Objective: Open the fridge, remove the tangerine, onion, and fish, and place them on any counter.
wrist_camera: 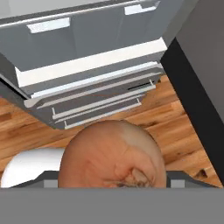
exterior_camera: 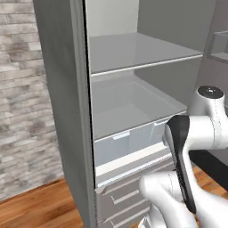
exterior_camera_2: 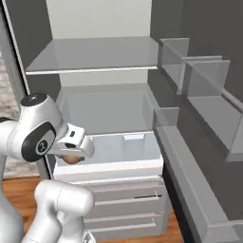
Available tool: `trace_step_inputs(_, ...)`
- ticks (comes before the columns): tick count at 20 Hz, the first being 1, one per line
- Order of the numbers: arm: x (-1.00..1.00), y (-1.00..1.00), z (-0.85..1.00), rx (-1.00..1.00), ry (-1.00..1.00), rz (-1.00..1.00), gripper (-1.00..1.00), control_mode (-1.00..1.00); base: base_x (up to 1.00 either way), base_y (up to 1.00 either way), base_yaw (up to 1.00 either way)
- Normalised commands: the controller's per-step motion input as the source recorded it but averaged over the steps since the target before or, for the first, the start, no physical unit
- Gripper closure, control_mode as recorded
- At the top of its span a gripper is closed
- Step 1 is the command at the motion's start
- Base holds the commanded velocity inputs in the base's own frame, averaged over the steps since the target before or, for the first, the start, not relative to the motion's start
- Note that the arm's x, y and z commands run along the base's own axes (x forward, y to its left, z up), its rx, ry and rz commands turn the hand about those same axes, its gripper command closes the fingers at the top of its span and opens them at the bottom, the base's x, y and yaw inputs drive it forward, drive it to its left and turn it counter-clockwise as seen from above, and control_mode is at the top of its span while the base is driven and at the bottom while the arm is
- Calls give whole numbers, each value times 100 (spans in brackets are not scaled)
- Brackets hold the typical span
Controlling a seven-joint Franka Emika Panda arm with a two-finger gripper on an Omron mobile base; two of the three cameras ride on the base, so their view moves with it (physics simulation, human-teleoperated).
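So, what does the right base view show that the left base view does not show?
Right base view alone: the onion in the gripper, and the grey door shelves along the open door. Both share a brick wall beside the fridge, the fridge's bare inner shelves, its lower drawers, the white arm and the wooden floor.

1. The open fridge point(exterior_camera: 133, 89) is viewed close from behind-left, facing forward and down.
2. The same shelves and drawers are seen from behind-right.
3. The lower drawers point(wrist_camera: 96, 103) and floor are faced from the hand, very near.
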Motion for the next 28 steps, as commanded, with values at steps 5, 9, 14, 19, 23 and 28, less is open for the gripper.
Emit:
trace_step_inputs(5,0,0,0,0,0,0,100,100,-69,13,-80)
trace_step_inputs(9,0,0,0,0,0,0,100,100,-56,12,-86)
trace_step_inputs(14,0,0,0,0,0,0,100,100,-59,12,-84)
trace_step_inputs(19,0,0,0,0,0,0,100,100,-54,2,-83)
trace_step_inputs(23,0,0,0,0,0,0,100,100,-42,-15,-76)
trace_step_inputs(28,0,0,0,0,0,0,100,100,-13,-47,-68)
